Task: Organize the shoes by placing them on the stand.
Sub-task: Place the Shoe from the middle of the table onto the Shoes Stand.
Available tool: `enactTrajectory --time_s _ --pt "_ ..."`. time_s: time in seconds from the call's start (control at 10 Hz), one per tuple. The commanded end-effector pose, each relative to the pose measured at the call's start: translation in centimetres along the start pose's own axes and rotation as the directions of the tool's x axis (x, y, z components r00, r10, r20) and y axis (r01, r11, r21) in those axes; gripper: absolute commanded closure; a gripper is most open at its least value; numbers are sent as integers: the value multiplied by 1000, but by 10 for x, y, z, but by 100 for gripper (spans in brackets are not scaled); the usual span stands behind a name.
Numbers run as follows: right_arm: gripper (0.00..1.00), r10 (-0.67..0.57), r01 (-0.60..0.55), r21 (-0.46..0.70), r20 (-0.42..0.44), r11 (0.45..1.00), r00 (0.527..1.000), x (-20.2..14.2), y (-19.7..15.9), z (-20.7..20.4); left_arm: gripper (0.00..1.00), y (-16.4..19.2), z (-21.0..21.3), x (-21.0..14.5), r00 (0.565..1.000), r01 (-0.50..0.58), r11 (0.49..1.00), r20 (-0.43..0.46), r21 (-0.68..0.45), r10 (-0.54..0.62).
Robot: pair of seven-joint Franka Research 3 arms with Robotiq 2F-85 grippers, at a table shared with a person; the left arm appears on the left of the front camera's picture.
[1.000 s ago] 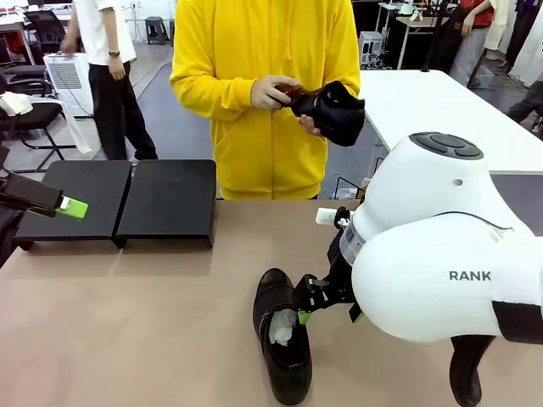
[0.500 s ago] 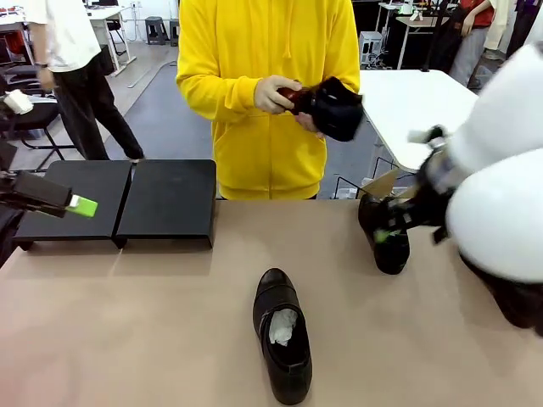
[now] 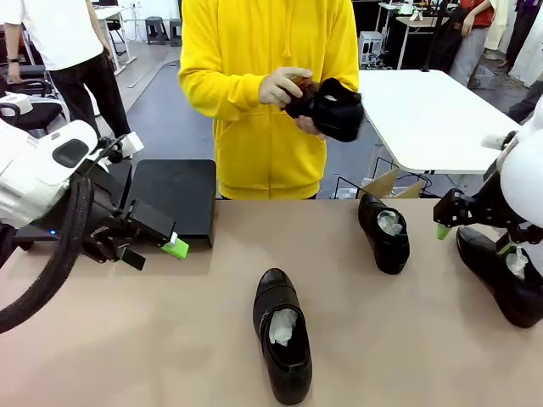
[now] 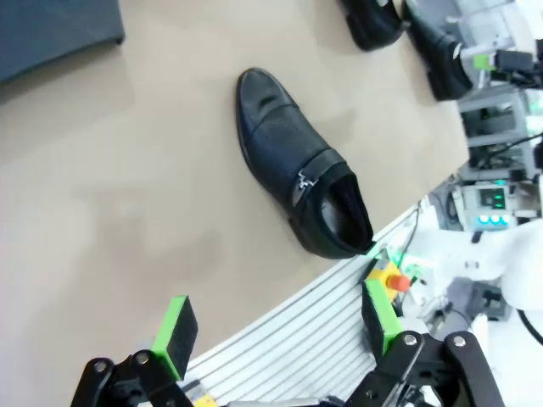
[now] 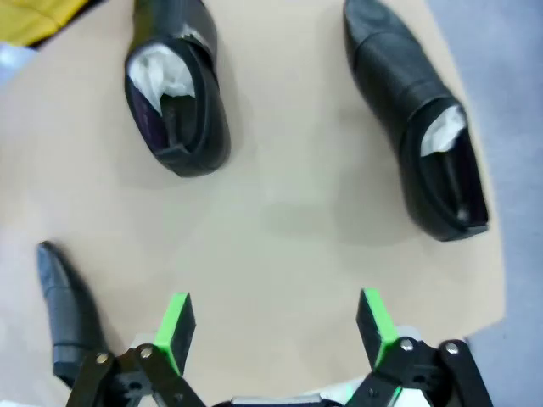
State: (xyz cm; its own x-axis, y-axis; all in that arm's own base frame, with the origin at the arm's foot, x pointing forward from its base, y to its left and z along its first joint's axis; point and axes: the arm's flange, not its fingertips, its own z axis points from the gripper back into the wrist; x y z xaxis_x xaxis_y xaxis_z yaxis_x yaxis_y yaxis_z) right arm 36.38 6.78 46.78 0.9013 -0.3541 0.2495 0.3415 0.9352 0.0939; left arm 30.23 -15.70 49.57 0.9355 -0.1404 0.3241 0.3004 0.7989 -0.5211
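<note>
My left gripper (image 4: 278, 322), right gripper (image 5: 274, 320) wide, empty; left arm (image 3: 51, 165) overlaps stand (image 3: 174, 197) near edge; person (image 3: 267, 127) far side grips shoe (image 3: 337, 110)

You're in a robotics lab set in an open office hall: a white table (image 3: 424, 106) and a farther desk (image 3: 414, 21) stand on the grey floor (image 3: 161, 93), with a chair (image 3: 24, 83) and people (image 3: 55, 34) about. Past the edge of your tan table (image 4: 102, 212) sit an emergency stop (image 4: 386, 277) and a lit control box (image 4: 490, 203).
</note>
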Motion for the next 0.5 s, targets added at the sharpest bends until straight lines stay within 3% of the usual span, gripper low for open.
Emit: enactTrajectory --time_s 0.0,0.1,0.2,0.4 --pt "0 44 -45 15 45 999 998 -10 14 16 0 27 29 11 995 36 999 88 1 -36" --pt "0 44 -45 15 45 999 998 -10 14 16 0 27 29 11 995 36 999 88 1 -36" --pt "0 44 -45 15 45 999 998 -10 14 16 0 9 10 4 1000 5 1000 29 4 -6" --pt "0 44 -45 15 45 999 998 -10 14 16 0 -59 -57 -20 996 88 992 -7 88 -88"
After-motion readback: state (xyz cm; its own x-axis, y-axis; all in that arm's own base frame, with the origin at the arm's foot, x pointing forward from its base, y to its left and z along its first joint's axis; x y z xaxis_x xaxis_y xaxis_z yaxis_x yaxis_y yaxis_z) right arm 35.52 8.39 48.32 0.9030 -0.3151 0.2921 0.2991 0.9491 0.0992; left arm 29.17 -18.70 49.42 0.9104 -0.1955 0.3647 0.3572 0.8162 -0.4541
